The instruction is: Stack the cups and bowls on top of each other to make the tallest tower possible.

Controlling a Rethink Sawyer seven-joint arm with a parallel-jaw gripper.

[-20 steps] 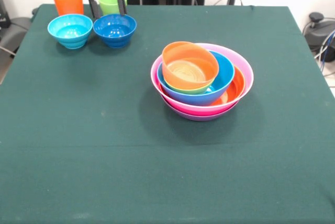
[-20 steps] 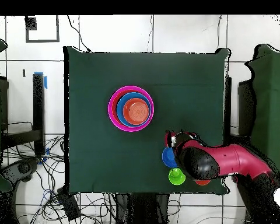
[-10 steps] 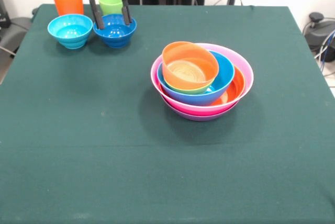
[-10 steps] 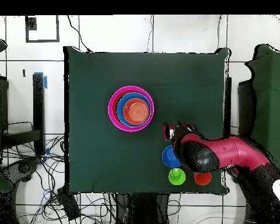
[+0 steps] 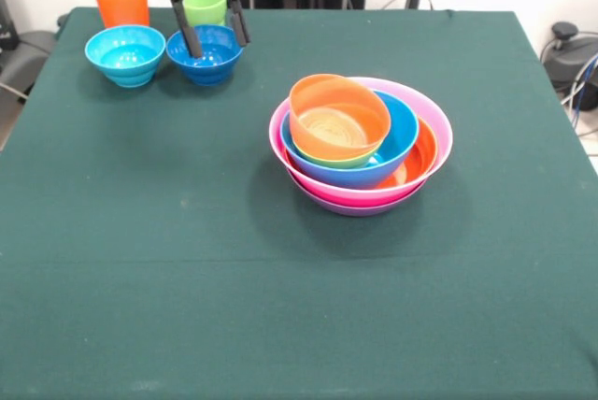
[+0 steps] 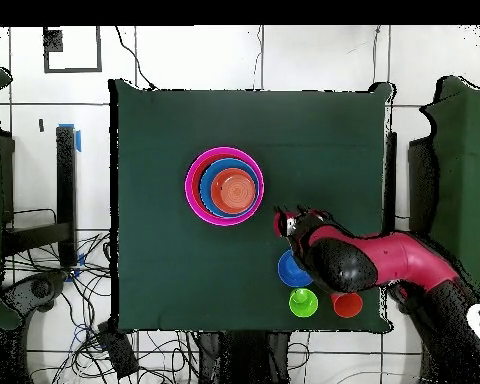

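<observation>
I have the end effector (image 5: 213, 42) spread and empty above the table in front of the dark blue bowl (image 5: 205, 54), lime green cup (image 5: 205, 8) just behind it, so I judge the next move is descending to grip its rim for the tower (image 5: 361, 144).

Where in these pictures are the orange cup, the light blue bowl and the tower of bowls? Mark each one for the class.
orange cup (image 5: 122, 5): front view, on its side wall.
light blue bowl (image 5: 125, 52): front view, inside its hollow.
tower (image 5: 432, 112): front view, on the pink bowl's rim at the right.
</observation>
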